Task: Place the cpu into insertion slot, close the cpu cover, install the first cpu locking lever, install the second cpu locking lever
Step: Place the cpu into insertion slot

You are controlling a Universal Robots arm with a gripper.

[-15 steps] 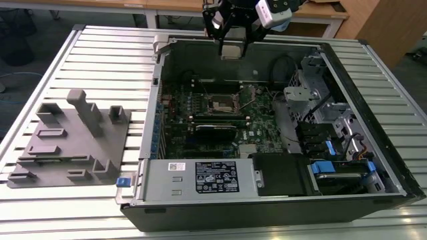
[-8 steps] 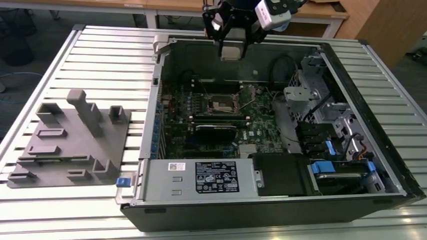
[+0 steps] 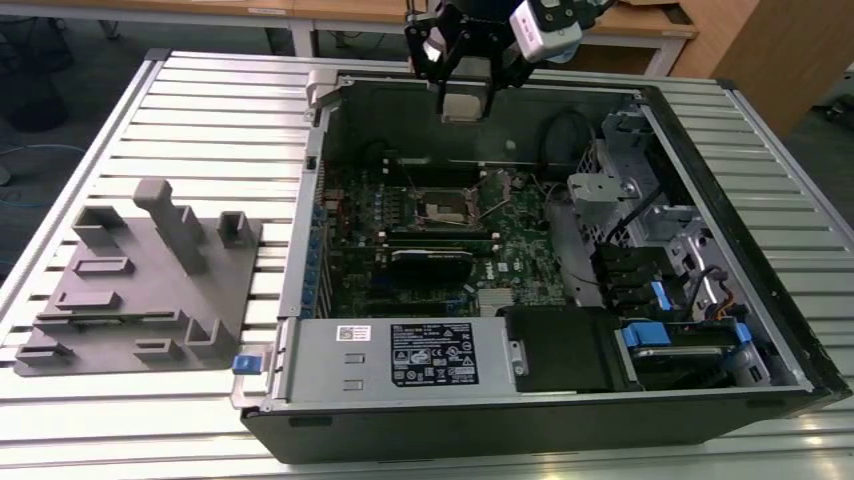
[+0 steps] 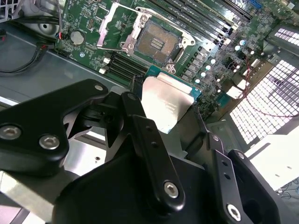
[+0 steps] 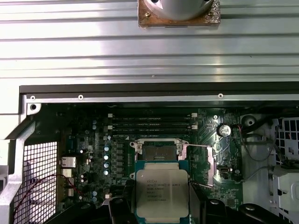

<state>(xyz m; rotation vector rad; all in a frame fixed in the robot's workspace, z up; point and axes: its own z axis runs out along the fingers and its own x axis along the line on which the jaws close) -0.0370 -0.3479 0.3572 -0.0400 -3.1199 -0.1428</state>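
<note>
My gripper [image 3: 463, 98] hangs over the inside of the open computer case, shut on the cpu [image 3: 463, 106]. In both wrist views the cpu [image 4: 167, 105] [image 5: 162, 191] is a silver-topped square chip pinched at its edges between the black fingers [image 4: 140, 126]. The insertion slot [image 3: 447, 207] sits lower down on the green board, a dark square socket with a silvery rim, bare inside [image 4: 156, 43] [image 5: 157, 151]. The cpu cover [image 4: 108, 23] stands swung open beside the socket. The cpu is held above the socket and apart from it.
Long black memory slots [image 5: 152, 122] run beside the socket. A grey power supply [image 3: 400, 355] and a drive cage with blue tabs [image 3: 667, 300] fill the near and right parts of the case. A grey moulded fixture [image 3: 134, 280] rests on the slatted table at the exterior view's left.
</note>
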